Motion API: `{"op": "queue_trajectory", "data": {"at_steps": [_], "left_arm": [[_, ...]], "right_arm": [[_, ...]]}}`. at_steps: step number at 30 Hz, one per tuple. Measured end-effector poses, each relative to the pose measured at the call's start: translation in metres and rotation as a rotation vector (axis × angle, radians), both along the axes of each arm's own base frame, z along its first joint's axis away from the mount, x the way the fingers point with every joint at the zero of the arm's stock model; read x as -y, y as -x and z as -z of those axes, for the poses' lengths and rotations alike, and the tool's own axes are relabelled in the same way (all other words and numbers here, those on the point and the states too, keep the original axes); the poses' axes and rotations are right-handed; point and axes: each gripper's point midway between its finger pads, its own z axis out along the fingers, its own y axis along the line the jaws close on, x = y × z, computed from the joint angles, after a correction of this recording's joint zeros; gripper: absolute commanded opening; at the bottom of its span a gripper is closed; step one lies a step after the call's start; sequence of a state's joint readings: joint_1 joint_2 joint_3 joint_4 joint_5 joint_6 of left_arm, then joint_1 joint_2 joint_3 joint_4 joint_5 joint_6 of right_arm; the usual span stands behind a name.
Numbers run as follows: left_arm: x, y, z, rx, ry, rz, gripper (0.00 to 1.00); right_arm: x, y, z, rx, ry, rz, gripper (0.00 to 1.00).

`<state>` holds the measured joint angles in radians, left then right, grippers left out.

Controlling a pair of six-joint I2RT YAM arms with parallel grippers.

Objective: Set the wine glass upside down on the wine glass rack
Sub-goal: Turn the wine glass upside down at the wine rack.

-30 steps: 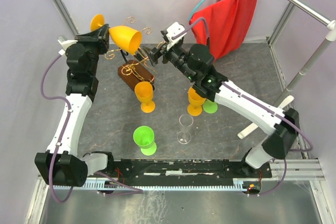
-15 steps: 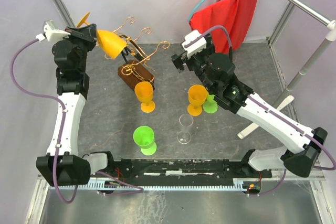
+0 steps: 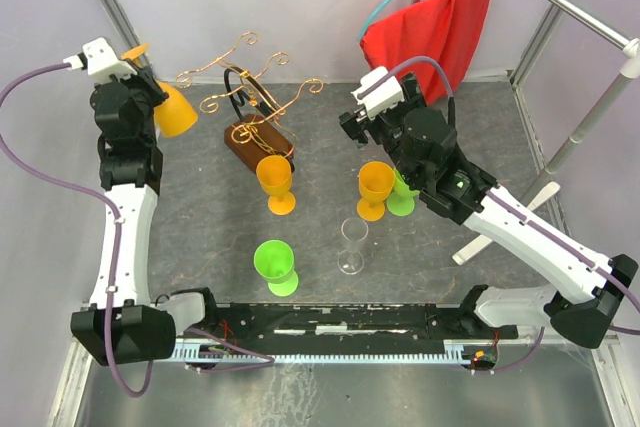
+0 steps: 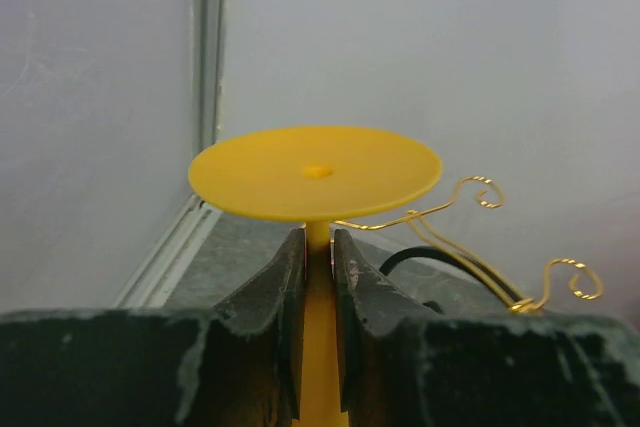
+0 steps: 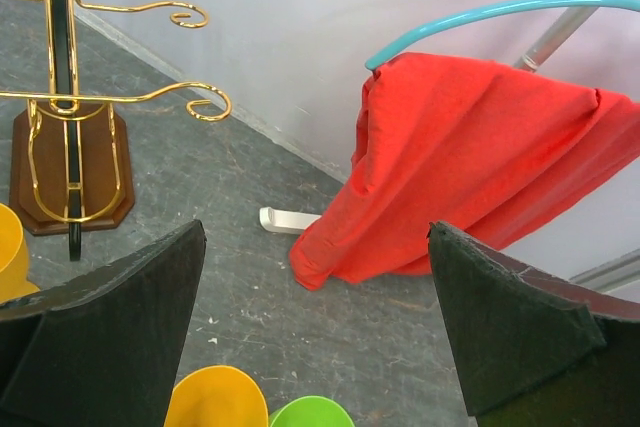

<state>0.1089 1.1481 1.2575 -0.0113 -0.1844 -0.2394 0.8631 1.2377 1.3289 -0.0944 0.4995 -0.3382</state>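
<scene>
Grey tabletop: left claw pinches orange wine glass stem, foot up, bowl seemingly down; right claw gapes empty.

1. Your wine glass, far left, is orange-yellow.
2. The wine glass rack: coppery-gold wire, dark brown base, black handle.
3. Far right, the cloth is red.
4. Your tabletop is mottled grey.

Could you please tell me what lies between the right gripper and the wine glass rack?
Only bare grey table, seen in the top view, between the right gripper and the wine glass rack.
</scene>
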Motion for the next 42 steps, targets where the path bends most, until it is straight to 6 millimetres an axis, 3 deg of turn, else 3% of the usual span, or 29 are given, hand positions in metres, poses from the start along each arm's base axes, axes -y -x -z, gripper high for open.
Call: {"op": "queue_trajectory", "data": {"at_steps": [3,7,11,13,24,35,42], "left_arm": [[-0.012,-0.002,0.02,-0.034,-0.049,-0.017,0.06],[-0.02,-0.009,0.066,-0.087,-0.061,0.014,0.06],[-0.016,-0.018,0.113,-0.124,-0.078,0.114,0.03],[-0.008,-0.024,0.126,-0.121,-0.092,0.18,0.03],[0.014,-0.049,0.148,-0.007,-0.165,0.361,0.03],[0.015,-0.066,0.161,0.064,-0.202,0.388,0.03],[0.017,-0.078,0.184,0.051,-0.198,0.417,0.03]], "right_arm": [[0.002,0.001,0.001,-0.003,0.004,0.008,1.0],[0.004,0.001,0.006,-0.019,0.021,0.01,1.0],[0.004,0.002,0.009,-0.026,0.031,0.01,1.0],[0.004,0.001,0.01,-0.027,0.032,0.01,1.0],[0.003,0.0,0.028,-0.04,0.071,0.009,1.0],[-0.004,-0.007,0.031,-0.025,0.079,0.008,1.0],[-0.009,-0.012,0.038,-0.03,0.103,0.007,1.0]]}}
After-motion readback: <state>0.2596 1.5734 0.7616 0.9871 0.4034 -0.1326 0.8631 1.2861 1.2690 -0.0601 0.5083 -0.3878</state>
